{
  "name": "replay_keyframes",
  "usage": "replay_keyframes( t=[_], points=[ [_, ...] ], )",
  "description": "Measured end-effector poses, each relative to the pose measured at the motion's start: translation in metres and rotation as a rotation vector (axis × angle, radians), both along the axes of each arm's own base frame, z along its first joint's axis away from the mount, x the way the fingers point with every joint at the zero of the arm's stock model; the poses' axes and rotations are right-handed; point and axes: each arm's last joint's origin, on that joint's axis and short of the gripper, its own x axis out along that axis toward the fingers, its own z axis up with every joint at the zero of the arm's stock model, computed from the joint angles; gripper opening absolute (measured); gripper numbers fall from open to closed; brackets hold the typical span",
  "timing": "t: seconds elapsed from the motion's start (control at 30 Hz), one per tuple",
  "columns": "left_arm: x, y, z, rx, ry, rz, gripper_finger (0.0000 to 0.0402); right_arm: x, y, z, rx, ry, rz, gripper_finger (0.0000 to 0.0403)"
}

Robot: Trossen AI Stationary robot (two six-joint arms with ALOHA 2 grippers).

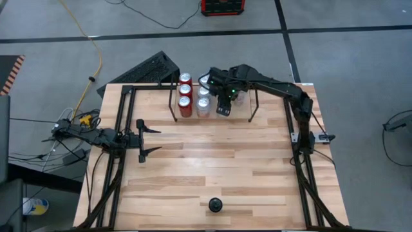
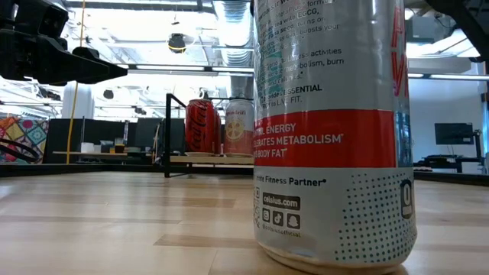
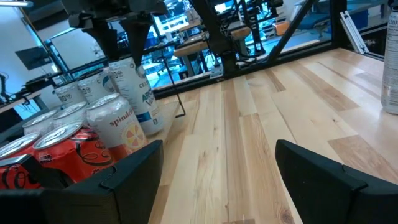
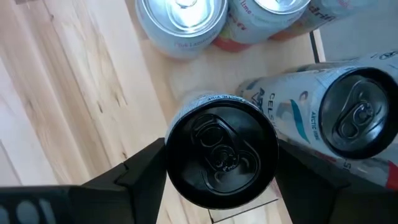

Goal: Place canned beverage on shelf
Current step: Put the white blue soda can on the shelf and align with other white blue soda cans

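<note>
My right gripper (image 1: 223, 108) reaches down over the far edge of the table and is shut on a white beverage can with a black lid (image 4: 221, 152). It is beside the cans standing in the shelf (image 1: 175, 103), a light wooden board on black wire legs. There, three red cans (image 1: 185, 91) form one row and white cans (image 1: 203, 103) another. A further white can (image 4: 354, 118) stands close beside the held one. My left gripper (image 1: 143, 135) waits open and level at the table's left side. One more can (image 1: 215, 205) stands on its base near the front edge. My right gripper has the can's upper wall (image 4: 211, 101), just under the black lid, between its two fingers (image 4: 140, 171), one on each side. The fingers come from above, pointing steeply down. The can stays about upright; I cannot tell whether its base is on the table.
Black tubular rail frames (image 1: 119, 129) run along both sides of the table. The shelf's right bracket (image 1: 253, 103) stands just right of my right gripper. The near can (image 2: 332, 130) fills the low view. Bare wood lies between the shelf and the front edge.
</note>
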Motion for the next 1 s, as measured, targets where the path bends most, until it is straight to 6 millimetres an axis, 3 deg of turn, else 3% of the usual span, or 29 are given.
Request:
replay_keyframes(
  t=[1.0],
  points=[
    [0.000,0.000,0.000,0.000,0.000,0.000,0.0297,-0.001,-0.013,-0.004,0.031,-0.018,-0.014,0.0279]
  ],
)
